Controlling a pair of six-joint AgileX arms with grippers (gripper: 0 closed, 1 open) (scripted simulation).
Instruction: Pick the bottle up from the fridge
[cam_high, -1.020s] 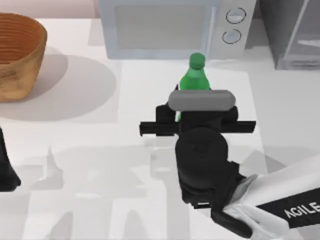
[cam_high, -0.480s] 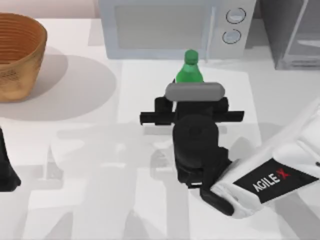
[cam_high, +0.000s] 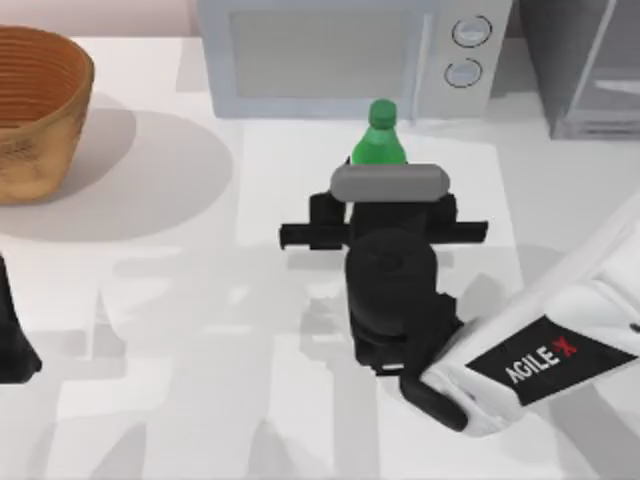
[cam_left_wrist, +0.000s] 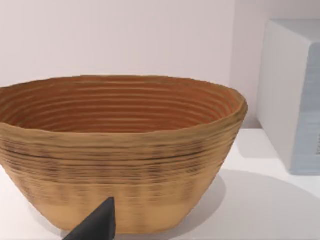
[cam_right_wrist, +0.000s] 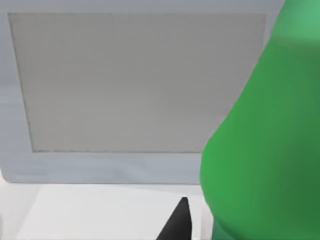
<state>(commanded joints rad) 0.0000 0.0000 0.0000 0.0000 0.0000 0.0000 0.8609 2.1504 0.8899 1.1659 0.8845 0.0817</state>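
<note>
The bottle (cam_high: 379, 140) is bright green with a round cap and is held upright just in front of the microwave, near the table's middle. My right gripper (cam_high: 386, 178) is shut on its body from the near side, and a grey bar on the gripper covers the lower part. In the right wrist view the bottle (cam_right_wrist: 265, 145) looms close beside one dark fingertip (cam_right_wrist: 178, 224). The fridge (cam_high: 585, 65) is the dark grey cabinet at the back right, apart from the bottle. My left arm (cam_high: 12, 340) is parked at the table's left edge.
A pale microwave (cam_high: 330, 55) with two round knobs stands at the back, directly behind the bottle. A woven basket (cam_high: 35, 110) sits at the back left, and the same basket (cam_left_wrist: 120, 150) is close in the left wrist view.
The right gripper and the bottle shifted slightly left and toward the microwave together. The right arm's white forearm swung toward the back. The left arm stayed still.
</note>
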